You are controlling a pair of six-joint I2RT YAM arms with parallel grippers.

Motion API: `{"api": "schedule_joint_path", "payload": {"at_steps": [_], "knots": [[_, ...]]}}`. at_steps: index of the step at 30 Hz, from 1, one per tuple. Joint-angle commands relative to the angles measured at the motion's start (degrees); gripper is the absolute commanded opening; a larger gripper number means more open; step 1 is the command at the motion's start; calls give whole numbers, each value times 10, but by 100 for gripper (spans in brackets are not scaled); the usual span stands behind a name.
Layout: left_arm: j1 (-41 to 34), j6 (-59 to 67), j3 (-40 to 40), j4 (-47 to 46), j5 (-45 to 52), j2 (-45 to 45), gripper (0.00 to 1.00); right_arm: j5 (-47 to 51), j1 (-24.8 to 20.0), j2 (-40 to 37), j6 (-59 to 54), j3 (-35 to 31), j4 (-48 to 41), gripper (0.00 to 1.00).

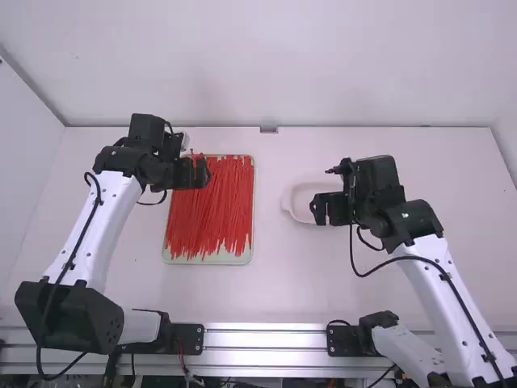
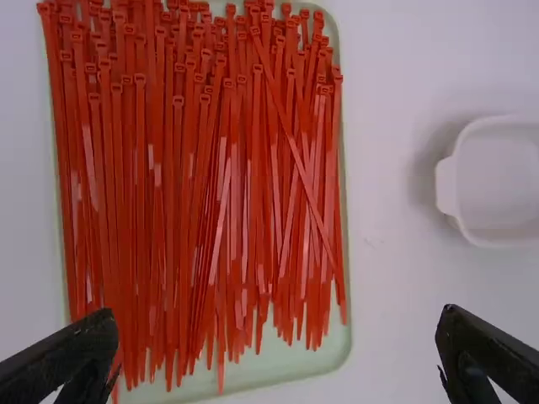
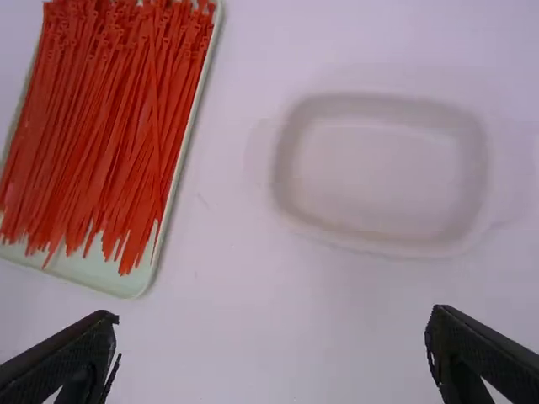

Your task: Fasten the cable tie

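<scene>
Honestly, the biggest risk is on the left. The cable ties (image 1: 212, 208) lie packed and crisscrossed on the pale green tray (image 1: 208, 257), so the left gripper (image 1: 196, 172) hovering over their far end could pinch a whole bunch or drag neighbours off. Its fingers (image 2: 72, 353) are spread wide, holding nothing. Further right, the right gripper (image 1: 329, 208) hangs by the white dish (image 1: 297, 202), also spread wide and touching nothing.
</scene>
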Motion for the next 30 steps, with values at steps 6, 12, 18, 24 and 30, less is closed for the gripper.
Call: {"api": "schedule_joint_path", "payload": {"at_steps": [6, 12, 18, 24, 30], "knots": [[-5, 11, 17, 20, -19, 5, 99, 19, -9, 42, 6, 17, 12, 98], [-5, 11, 17, 56, -19, 21, 99, -12, -8, 65, -1, 17, 20, 98], [-5, 26, 17, 118, -19, 50, 99, -9, -9, 65, -1, 17, 24, 98], [-5, 36, 18, 180, -36, 93, 99, -10, 0, 65, 6, 17, 34, 98], [-5, 37, 40, 235, -34, 161, 99, -10, 10, 65, 6, 17, 36, 98]]}}
